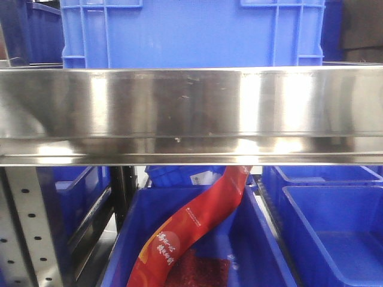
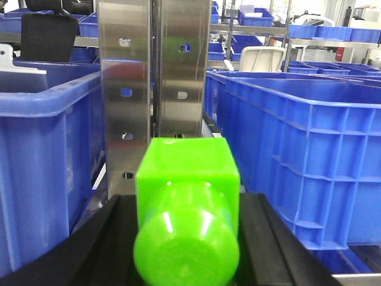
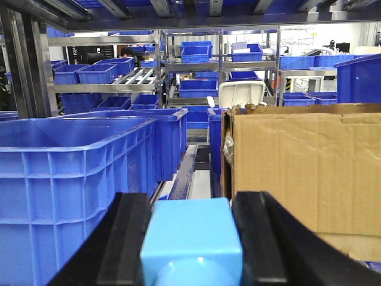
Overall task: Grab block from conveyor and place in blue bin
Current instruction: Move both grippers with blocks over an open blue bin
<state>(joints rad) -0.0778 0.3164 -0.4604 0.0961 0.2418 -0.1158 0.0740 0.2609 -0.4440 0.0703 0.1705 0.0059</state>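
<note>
My left gripper [image 2: 187, 201] is shut on a bright green block [image 2: 187, 179], a cube with a round peg that faces the camera, held between the black fingers [image 2: 268, 238]. My right gripper [image 3: 193, 201] is shut on a light blue block [image 3: 191, 238] of the same shape, between its black fingers [image 3: 128, 238]. A blue bin [image 2: 297, 149] stands close on the right in the left wrist view, and another [image 2: 47, 155] on the left. A large blue bin [image 3: 71, 167] is at the left in the right wrist view. The conveyor is out of view.
A steel shelf rail [image 1: 191, 113] fills the middle of the front view, with a blue crate [image 1: 191, 33] on top. Below it are blue bins [image 1: 335, 227], one [image 1: 134, 239] holding a red packet [image 1: 197, 221]. A steel upright [image 2: 155, 77] stands ahead of the left gripper. A cardboard box [image 3: 303, 173] is at the right.
</note>
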